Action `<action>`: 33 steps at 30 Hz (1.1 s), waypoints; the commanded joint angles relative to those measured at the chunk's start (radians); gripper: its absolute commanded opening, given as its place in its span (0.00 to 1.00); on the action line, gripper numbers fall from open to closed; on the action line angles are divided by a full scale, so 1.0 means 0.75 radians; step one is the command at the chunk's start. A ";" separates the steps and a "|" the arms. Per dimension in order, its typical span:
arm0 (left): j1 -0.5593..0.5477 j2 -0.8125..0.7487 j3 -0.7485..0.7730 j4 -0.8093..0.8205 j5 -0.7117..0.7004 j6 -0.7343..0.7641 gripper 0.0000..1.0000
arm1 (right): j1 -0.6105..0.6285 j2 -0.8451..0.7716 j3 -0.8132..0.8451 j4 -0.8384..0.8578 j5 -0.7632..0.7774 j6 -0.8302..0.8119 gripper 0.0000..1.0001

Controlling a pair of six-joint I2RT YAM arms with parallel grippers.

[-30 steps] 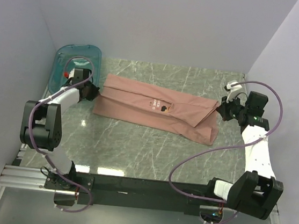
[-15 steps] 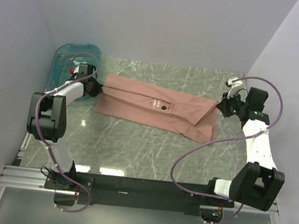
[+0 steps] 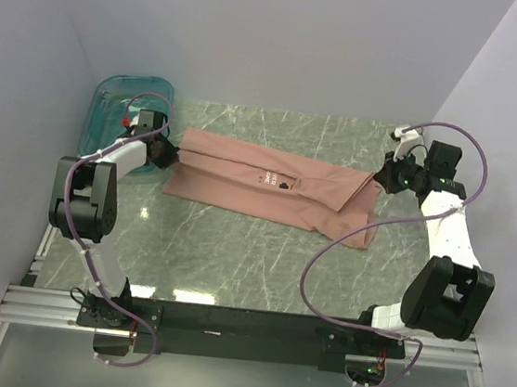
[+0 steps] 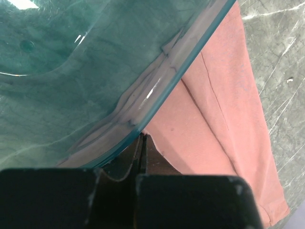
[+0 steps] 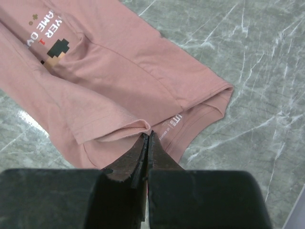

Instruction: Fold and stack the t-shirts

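The dusty-pink t-shirt (image 3: 268,193) lies folded into a long band across the marble table, its small chest print (image 3: 278,184) facing up. My left gripper (image 3: 171,154) is shut on the shirt's left end, right beside the teal bin. In the left wrist view the closed tips (image 4: 143,137) pinch the cloth edge (image 4: 214,124) under the bin's rim. My right gripper (image 3: 378,182) is shut on the shirt's right end. In the right wrist view the closed tips (image 5: 148,133) grip a fold of the shirt (image 5: 119,71) near the neck label, with the print (image 5: 59,50) further along.
The translucent teal plastic bin (image 3: 110,106) stands at the back left corner and fills much of the left wrist view (image 4: 71,71). White walls close in on the left, back and right. Bare marble table (image 3: 233,256) lies in front of the shirt.
Both grippers have moved a little toward the back wall, each still holding its end of the shirt. The shirt's right end has shifted slightly with the right gripper.
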 commanded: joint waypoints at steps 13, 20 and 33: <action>-0.003 0.050 0.086 -0.004 -0.038 0.031 0.00 | 0.049 0.230 0.268 0.005 -0.021 0.084 0.00; -0.003 0.063 0.094 -0.004 -0.038 0.035 0.00 | 0.082 0.308 0.336 -0.001 0.004 0.094 0.00; -0.003 0.079 0.094 -0.006 -0.048 0.039 0.00 | 0.102 0.404 0.408 0.020 0.045 0.133 0.00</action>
